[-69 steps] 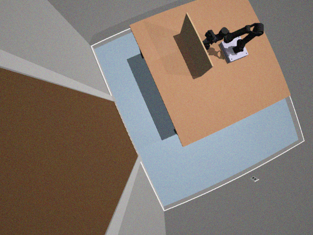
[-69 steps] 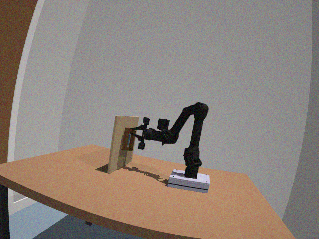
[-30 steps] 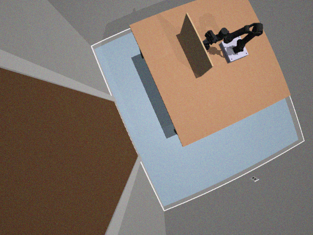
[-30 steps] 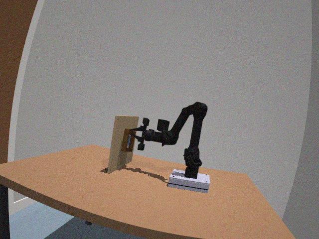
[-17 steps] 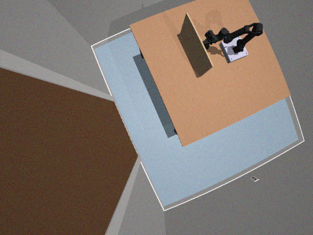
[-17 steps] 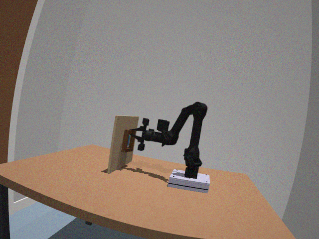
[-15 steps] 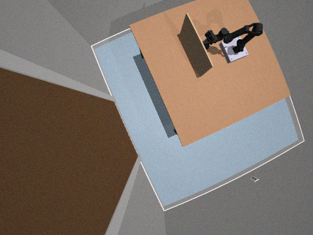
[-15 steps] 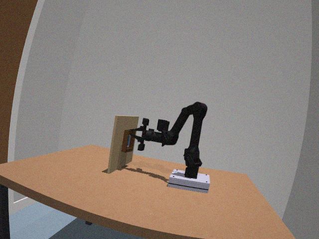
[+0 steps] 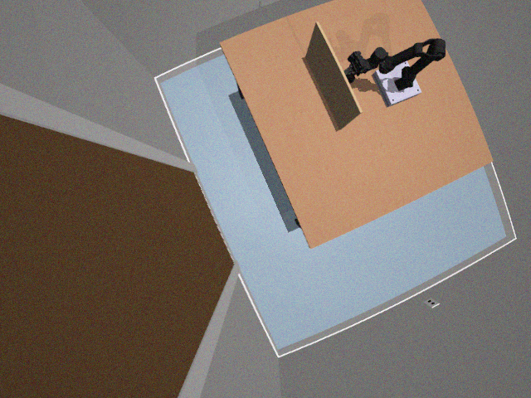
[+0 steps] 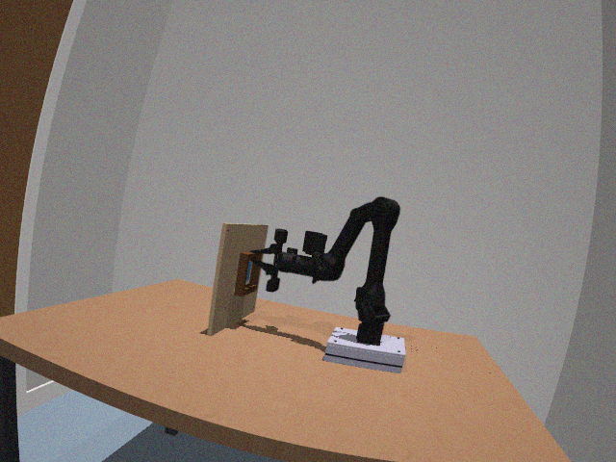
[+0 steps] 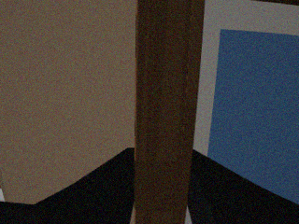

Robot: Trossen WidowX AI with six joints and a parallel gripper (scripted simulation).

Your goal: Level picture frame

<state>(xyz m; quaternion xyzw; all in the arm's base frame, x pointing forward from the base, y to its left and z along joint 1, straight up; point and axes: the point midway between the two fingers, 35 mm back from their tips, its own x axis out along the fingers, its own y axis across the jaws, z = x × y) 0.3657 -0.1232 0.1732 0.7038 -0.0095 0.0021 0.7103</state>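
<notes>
End effector (image 11: 161,212) apparently grips frame (image 11: 163,88).

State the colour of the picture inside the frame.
Blue, with a pale mat border, inside the brown picture frame. The wrist view shows it best.

arm (image 10: 371,258): black, rounded jointed links
base (image 10: 365,351): flat pale grey-white plate, small dark screws
gripper (image 10: 259,263): black, two thin fingers

A wooden table (image 10: 248,388) stands on a pale-blue floor.
</notes>
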